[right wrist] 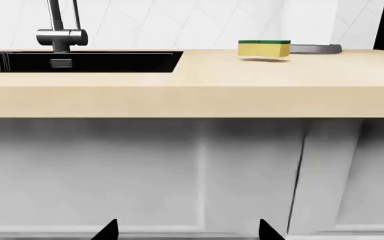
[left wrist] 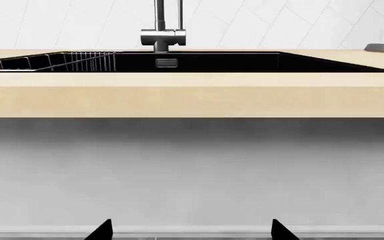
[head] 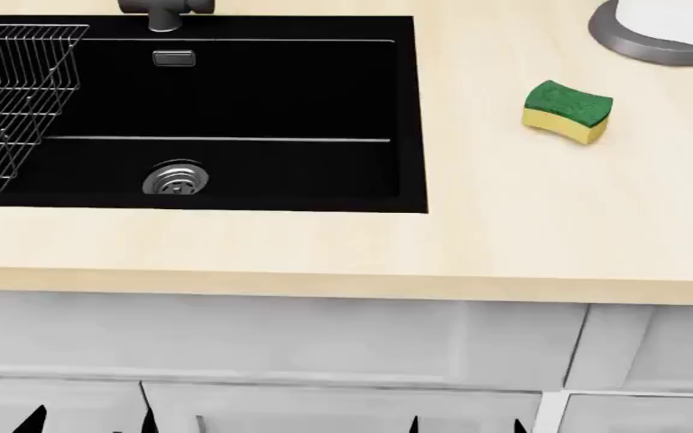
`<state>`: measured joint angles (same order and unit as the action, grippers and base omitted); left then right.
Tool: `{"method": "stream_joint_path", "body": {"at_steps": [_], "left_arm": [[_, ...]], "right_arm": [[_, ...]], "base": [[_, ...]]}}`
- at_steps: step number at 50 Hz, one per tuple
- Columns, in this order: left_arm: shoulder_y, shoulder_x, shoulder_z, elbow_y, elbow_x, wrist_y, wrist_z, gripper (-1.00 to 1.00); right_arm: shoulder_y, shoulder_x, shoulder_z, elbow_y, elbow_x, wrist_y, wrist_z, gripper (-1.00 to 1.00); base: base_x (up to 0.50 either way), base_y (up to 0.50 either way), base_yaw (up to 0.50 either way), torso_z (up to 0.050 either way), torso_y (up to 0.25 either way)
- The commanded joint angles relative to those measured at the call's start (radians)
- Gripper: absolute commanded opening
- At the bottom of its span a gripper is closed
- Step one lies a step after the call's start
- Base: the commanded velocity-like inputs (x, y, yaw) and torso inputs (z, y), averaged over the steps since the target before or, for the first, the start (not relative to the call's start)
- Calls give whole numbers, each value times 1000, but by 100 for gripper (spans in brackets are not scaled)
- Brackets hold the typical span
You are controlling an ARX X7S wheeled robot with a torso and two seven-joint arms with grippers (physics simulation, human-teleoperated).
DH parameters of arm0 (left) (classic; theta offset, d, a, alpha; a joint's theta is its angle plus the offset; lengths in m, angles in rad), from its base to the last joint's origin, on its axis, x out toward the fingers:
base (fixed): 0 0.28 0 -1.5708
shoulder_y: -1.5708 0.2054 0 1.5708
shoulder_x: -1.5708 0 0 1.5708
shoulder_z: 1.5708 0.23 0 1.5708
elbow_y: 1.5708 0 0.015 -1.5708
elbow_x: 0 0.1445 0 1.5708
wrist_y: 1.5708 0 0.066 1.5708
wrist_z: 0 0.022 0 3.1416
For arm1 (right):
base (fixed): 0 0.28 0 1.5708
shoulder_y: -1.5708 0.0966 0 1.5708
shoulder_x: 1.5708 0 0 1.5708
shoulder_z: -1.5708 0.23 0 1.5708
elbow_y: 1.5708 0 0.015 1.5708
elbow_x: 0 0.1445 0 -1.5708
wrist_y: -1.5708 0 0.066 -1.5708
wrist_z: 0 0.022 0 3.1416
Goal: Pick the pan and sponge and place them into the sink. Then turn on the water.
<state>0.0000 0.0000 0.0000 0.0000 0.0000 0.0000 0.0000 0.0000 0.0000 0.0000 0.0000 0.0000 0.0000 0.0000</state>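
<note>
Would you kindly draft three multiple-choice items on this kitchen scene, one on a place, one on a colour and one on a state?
1. Where does the sponge lie?
A. In the sink
B. On the counter to the right of the sink
C. In the wire rack

2. What colour is the sink basin?
A. White
B. Steel grey
C. Black

3. How does the faucet stand?
A. No stream runs from it
B. Water pours into the basin
C. It lies detached on the counter

Answers:
1. B, since the head view shows the sponge on the bare wooden counter, between the sink and the paper-towel holder.
2. C, since the basin is matte black around its steel drain.
3. A, since the left wrist view shows the faucet upright behind the sink with no water under its spout.
</note>
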Motion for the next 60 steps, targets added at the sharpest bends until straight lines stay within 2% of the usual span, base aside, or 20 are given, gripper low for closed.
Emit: {"method": "stream_joint_path", "body": {"at_steps": [1,36,60], "left_arm": [[4,-19,13,4,-15,0,-17,100],[-13,-77,101,-4,-53,-20,-98,100],[-18,-103,126,-19,-86,-4,-125,100]], "right_arm": [[2,16,-23,1,9,13,21,100],[4,81,-97,-7,74,25,96,100],[12,112,-142,-6,82,33,120,100]], "base": [[0,0,0,0,0],[0,-5,0,0,0],[13,-423,0,0,0]]}}
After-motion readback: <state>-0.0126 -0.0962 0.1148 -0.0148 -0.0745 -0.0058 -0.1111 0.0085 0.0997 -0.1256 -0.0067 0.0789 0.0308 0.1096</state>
